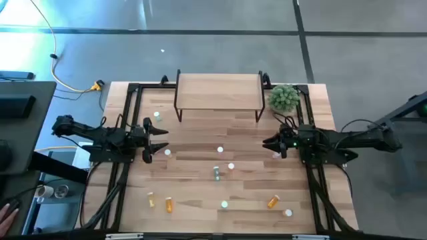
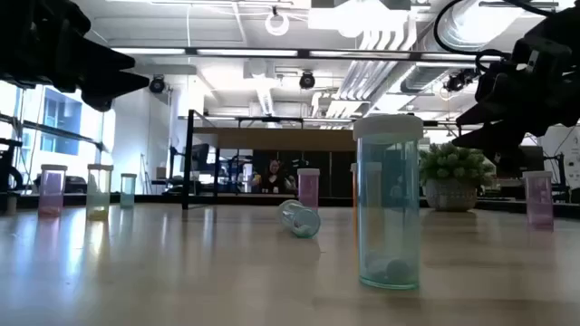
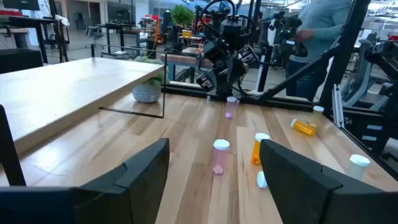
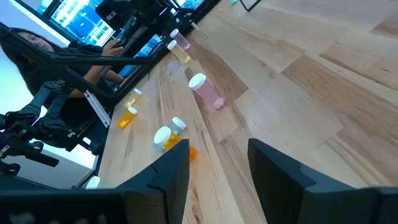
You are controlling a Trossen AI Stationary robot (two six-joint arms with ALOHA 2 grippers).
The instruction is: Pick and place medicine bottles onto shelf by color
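Observation:
Small white-capped medicine bottles stand or lie scattered on the wooden table: a pink one (image 3: 219, 155), an orange one (image 3: 259, 149), a green one (image 2: 388, 204) upright near the front and a clear-green one (image 2: 299, 218) on its side. The shelf (image 1: 218, 93), a light wood board on black legs, stands at the far edge with nothing on its top. My left gripper (image 1: 162, 139) hovers open at the left, above the table. My right gripper (image 1: 268, 143) hovers open at the right. The two face each other, each with nothing between its fingers.
A green potted plant (image 1: 284, 98) sits just right of the shelf. Black frame rails (image 1: 120, 167) run along both table sides. More bottles (image 1: 169, 204) lie near the front edge. A person shows beyond the table in the right wrist view.

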